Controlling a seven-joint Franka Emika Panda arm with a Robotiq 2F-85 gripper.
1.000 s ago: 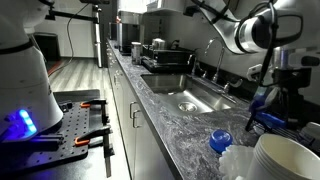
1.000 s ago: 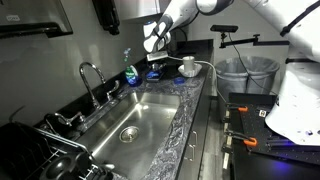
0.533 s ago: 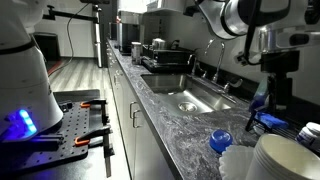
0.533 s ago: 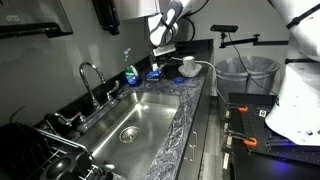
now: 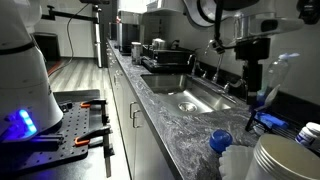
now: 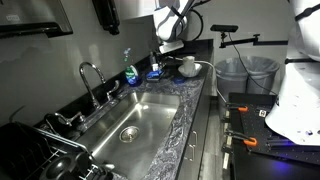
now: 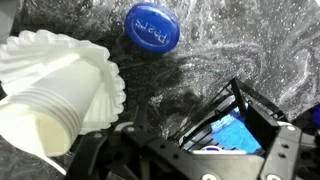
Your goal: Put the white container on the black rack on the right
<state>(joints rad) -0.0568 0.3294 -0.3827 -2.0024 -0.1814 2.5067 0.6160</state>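
We are looking at the tool (image 5: pixel 253 72) hanging high above the table (image 5: pixel 190 130), fingers pointing down. The fingers are apart, though they are showing only as a dark shape in an exterior view and as blurred black parts along the bottom of the wrist view. The only white showing among those parts is down in the rack, so we are judging that the tool is carrying nothing. A second ago the tool was down close to the black rack (image 5: pixel 275 122); it is now sitting clearly higher, having climbed away from it. In the wrist view the rack (image 7: pixel 240 125) is lying below the tool as thin black wire bars with something blue beneath them. The white container (image 5: pixel 312 131) is showing at the edge of an exterior view, cut off by the frame, and partly in the wrist view, among the rack's dark bars, and it is not shifting while the tool is rising. We are reading this as the container already resting on the rack and the tool backing off after letting go, though we are not seeing the contact itself. The container is lying well below the tool, off to the side nearer that camera, well apart from it. Further out on the table are lying a blue cap (image 7: pixel 152 27), fluted white paper (image 7: pixel 70 70) and a stack of white cups (image 5: pixel 285 158).
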